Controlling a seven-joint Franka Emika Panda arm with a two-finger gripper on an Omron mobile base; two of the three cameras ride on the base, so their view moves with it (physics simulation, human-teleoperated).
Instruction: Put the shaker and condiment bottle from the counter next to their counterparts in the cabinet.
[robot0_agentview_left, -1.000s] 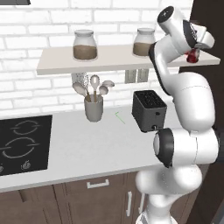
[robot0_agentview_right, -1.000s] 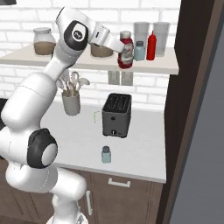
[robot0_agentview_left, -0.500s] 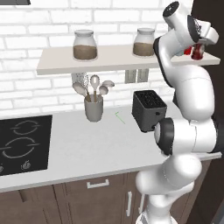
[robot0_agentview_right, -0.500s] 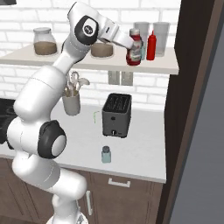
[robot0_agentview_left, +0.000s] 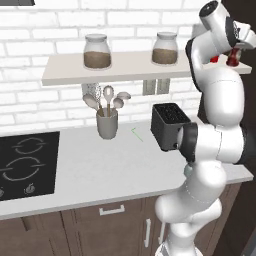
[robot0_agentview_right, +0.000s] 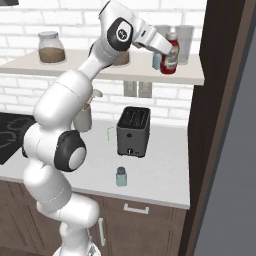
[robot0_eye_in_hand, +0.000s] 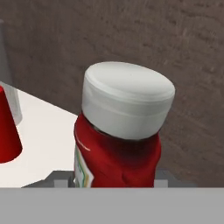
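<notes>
1. Dark red condiment bottle (robot0_agentview_right: 170, 54) with its whitish cap is between the claw (robot0_agentview_right: 167, 50) fingers, which are closed narrowly on its body; I see it at the upper right of the right base frame, over the far end of the cabinet (robot0_agentview_right: 100, 67) shelf.
2. Whether the bottle base already touches the shelf board, I cannot tell from any view.
3. In the hand view, the bottle (robot0_eye_in_hand: 118, 144) fills the middle, and a bright red object (robot0_eye_in_hand: 8, 131) sits at the left edge, probably the squeeze bottle counterpart.
4. My worry: if I release while the bottle is tilted or not yet down, it can tip against the neighbours just beside it, or roll off the shelf end near the dark panel.
5. The shaker (robot0_agentview_right: 120, 176) waits on the desk (robot0_agentview_right: 165, 185) in front of the toaster (robot0_agentview_right: 133, 131), lower centre of the right base frame; in the left base view the arm hides this spot.
6. The left base view shows the bottle (robot0_agentview_left: 233, 56) only partly, at the upper right.
</notes>
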